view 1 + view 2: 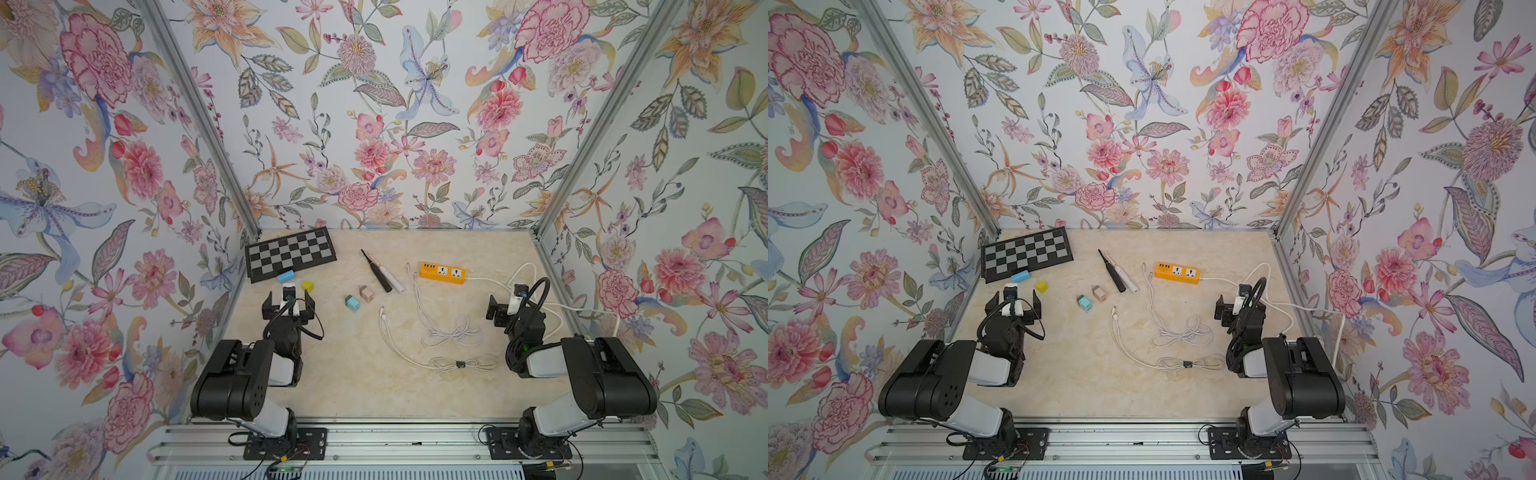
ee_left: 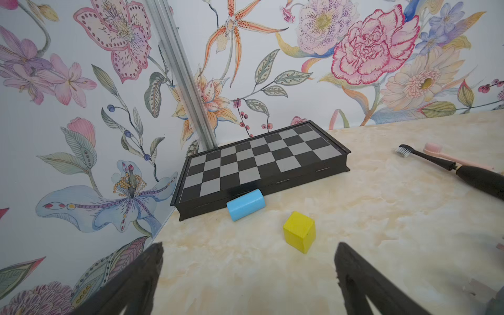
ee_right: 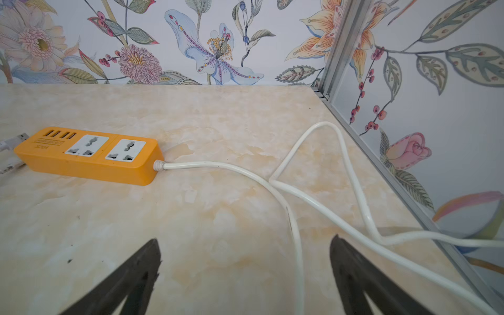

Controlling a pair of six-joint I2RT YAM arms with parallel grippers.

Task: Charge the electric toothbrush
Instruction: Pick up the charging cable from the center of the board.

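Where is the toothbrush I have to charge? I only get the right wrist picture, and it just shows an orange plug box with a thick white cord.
Observer: The black electric toothbrush lies on the marbled table, on the robot's left of that orange power strip, with a pale pink toothbrush right beside it.
Operator: Is there a wire for it?
Observer: Yes. A loose white cable and a tied white cable lie mid-table, nearer the robot than the strip.
Operator: Is my other hand holding something?
Observer: No. The left gripper is open and empty, close to a yellow cube.
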